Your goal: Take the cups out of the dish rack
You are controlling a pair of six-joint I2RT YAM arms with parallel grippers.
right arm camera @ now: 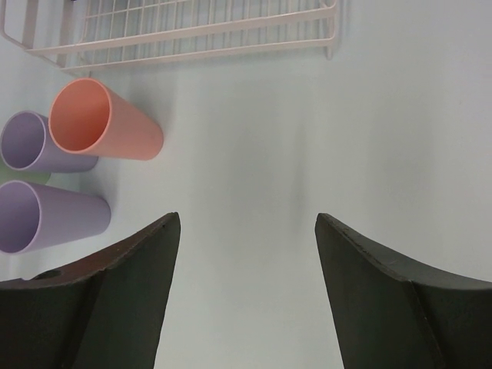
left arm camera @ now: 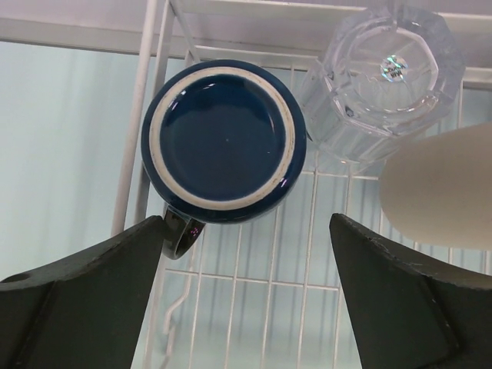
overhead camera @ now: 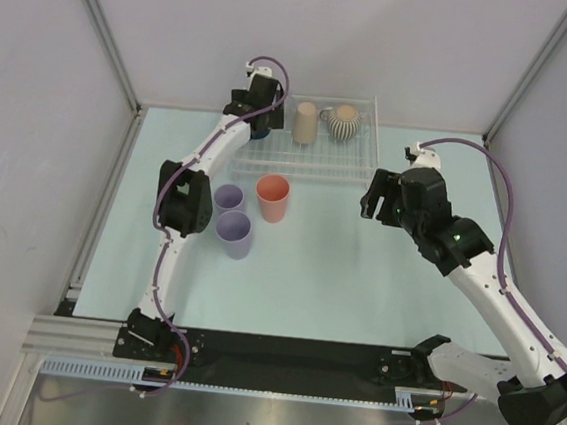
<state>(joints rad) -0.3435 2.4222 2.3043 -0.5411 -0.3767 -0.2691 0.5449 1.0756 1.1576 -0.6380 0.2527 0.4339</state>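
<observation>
The white wire dish rack (overhead camera: 318, 168) stands at the back of the table. In it are a tan cup (overhead camera: 305, 122) and a ribbed beige mug (overhead camera: 345, 123). My left gripper (left arm camera: 246, 254) hangs open over the rack's left end, just short of an upturned navy mug (left arm camera: 223, 138), whose handle (left arm camera: 178, 234) lies by the left finger. A clear cup (left arm camera: 384, 77) and the tan cup (left arm camera: 442, 184) stand to the mug's right. My right gripper (right arm camera: 247, 254) is open and empty above bare table, right of the rack's front.
A salmon-pink cup (overhead camera: 273, 197) and two lavender cups (overhead camera: 228, 199) (overhead camera: 233, 234) stand upright on the table in front of the rack's left half. A sliver of pale green (right arm camera: 23, 178) shows between the lavender cups. Grey walls close in the back and sides.
</observation>
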